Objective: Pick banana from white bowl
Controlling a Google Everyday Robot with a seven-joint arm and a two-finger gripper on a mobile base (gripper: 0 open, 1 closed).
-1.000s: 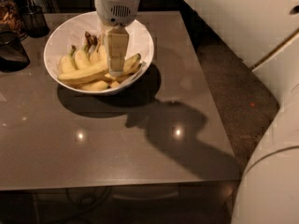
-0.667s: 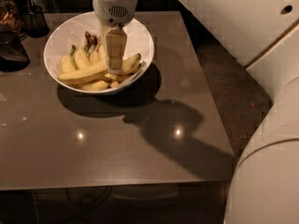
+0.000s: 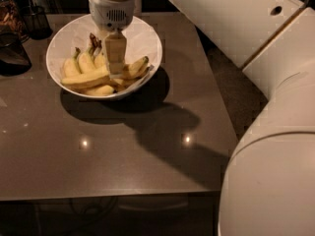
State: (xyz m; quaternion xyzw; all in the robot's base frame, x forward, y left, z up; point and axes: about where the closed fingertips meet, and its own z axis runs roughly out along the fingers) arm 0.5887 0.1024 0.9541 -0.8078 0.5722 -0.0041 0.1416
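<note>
Gripper still above the white bowl, barely shifted, not yet touching the bananas; grasp and lift pending.

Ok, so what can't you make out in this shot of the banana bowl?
- Camera view: the gripper, above the white bowl, covers the middle of the bananas, so that part is hidden.
- Camera view: the dark glass containers at top left are cut by the frame edge; contents too dark to tell.

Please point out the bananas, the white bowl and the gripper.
bananas [image 3: 84,80], camera view, front banana's middle.
white bowl [image 3: 143,39], camera view, bare inner wall.
gripper [image 3: 115,72], camera view, tip, over the bananas.
</note>
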